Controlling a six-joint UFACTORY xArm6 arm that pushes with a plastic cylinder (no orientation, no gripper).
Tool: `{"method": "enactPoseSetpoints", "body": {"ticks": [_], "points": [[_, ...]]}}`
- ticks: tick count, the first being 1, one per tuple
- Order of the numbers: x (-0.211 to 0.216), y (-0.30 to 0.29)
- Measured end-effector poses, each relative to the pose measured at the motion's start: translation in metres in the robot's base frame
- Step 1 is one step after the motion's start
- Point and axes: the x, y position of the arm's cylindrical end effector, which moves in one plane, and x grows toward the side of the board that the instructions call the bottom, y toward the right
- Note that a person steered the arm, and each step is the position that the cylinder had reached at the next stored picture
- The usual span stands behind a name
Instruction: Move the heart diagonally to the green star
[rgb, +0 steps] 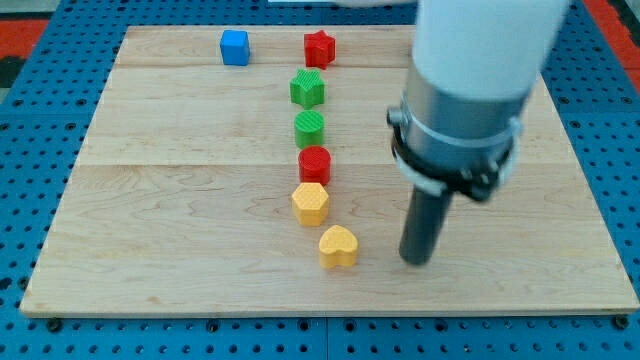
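A yellow heart lies near the view's bottom, at the low end of a column of blocks. The green star sits near the top of that column, below a red star. Between them, going down, are a green round block, a red round block and a yellow hexagon. My tip rests on the board to the right of the heart, about a block and a half's width away, touching no block.
A blue cube stands at the view's top left. The wooden board lies on a blue pegboard. The arm's wide white and grey body hides the board's upper right part.
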Motion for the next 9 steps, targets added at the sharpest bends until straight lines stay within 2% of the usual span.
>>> {"method": "enactPoseSetpoints", "body": {"ticks": [1,2,3,5,6,7,9], "points": [[0.005,-0.060],[-0.033,-0.085],[-0.084,-0.055],[-0.010,-0.068],[-0.031,-0.118],[-0.065,-0.074],[-0.078,-0.007]]}}
